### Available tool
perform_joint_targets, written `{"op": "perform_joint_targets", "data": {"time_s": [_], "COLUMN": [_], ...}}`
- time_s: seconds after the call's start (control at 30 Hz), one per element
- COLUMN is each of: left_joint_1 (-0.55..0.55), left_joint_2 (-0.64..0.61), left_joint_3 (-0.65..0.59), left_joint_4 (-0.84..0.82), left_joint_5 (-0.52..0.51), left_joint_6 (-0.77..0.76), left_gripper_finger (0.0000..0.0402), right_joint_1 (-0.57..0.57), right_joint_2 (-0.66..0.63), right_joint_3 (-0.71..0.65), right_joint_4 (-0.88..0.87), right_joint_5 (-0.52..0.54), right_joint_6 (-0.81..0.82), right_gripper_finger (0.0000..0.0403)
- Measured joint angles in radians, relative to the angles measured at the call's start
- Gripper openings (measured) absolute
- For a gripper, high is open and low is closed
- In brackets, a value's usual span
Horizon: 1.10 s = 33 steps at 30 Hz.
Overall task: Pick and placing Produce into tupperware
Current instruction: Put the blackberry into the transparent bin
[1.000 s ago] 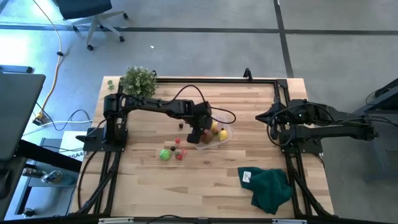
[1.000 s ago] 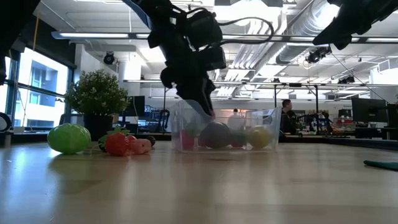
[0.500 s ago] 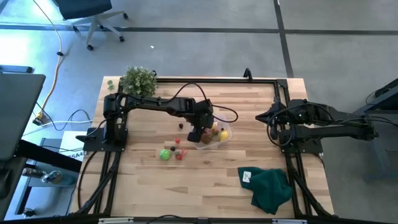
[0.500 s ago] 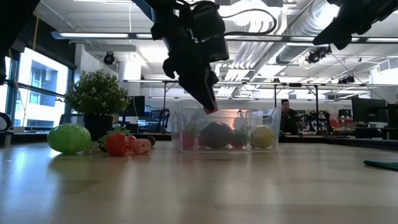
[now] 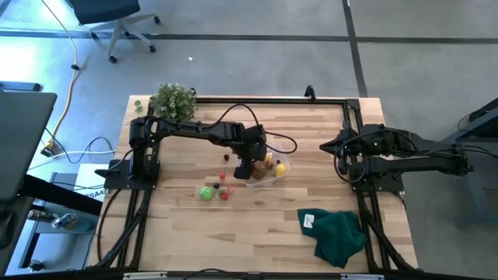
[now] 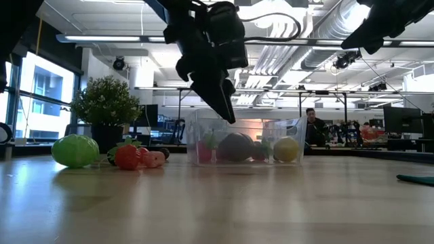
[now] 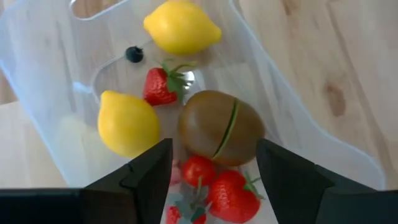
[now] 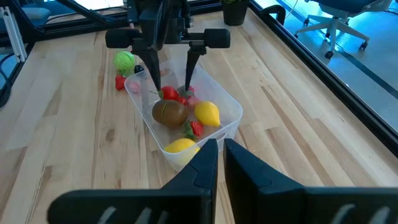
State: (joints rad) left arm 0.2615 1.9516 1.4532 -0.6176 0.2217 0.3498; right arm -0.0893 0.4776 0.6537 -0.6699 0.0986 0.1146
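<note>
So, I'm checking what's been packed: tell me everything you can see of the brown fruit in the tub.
The brown fruit is a smooth, rounded toy like a kiwi, dull olive-brown, with a thin green seam running across it as if it splits in halves. It lies inside the clear tupperware, on its floor, whole and closed. Strawberries press against it, and a lemon lies beside it. The left gripper hangs above with its jaws open, not touching it.

left gripper [image 6: 227, 115]: we have lifted it from down inside the tupperware [image 6: 247, 140] to just above the rim | jaws: we have spread them wide, nothing between them | produce: a strawberry [image 7: 200, 170] now lies among the pieces in the tub
</note>
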Motion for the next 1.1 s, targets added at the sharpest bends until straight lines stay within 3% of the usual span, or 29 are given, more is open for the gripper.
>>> {"op": "perform_joint_targets", "data": {"time_s": [0.33,0.57,0.8,1.1], "left_joint_1": [0.0,-0.001,0.0,0.001], "left_joint_2": [0.0,-0.002,-0.087,-0.272], "left_joint_3": [0.173,0.32,0.29,0.177], "left_joint_4": [-0.25,-0.498,-0.57,-0.498], "left_joint_5": [0.028,-0.058,-0.142,-0.208], "left_joint_6": [0.032,0.076,0.103,0.091], "left_gripper_finger": [0.018,0.0149,0.0131,0.0122], "right_joint_1": [0.0,0.0,0.0,0.0], "right_joint_2": [0.0,0.0,0.0,0.0], "right_joint_3": [0.0,0.0,0.0,0.0], "right_joint_4": [0.0,0.0,0.0,0.0], "right_joint_5": [0.0,0.0,0.0,0.0], "right_joint_6": [0.0,-0.001,0.0,-0.001], "right_gripper_finger": [0.0019,0.0019,0.0019,0.0019]}}
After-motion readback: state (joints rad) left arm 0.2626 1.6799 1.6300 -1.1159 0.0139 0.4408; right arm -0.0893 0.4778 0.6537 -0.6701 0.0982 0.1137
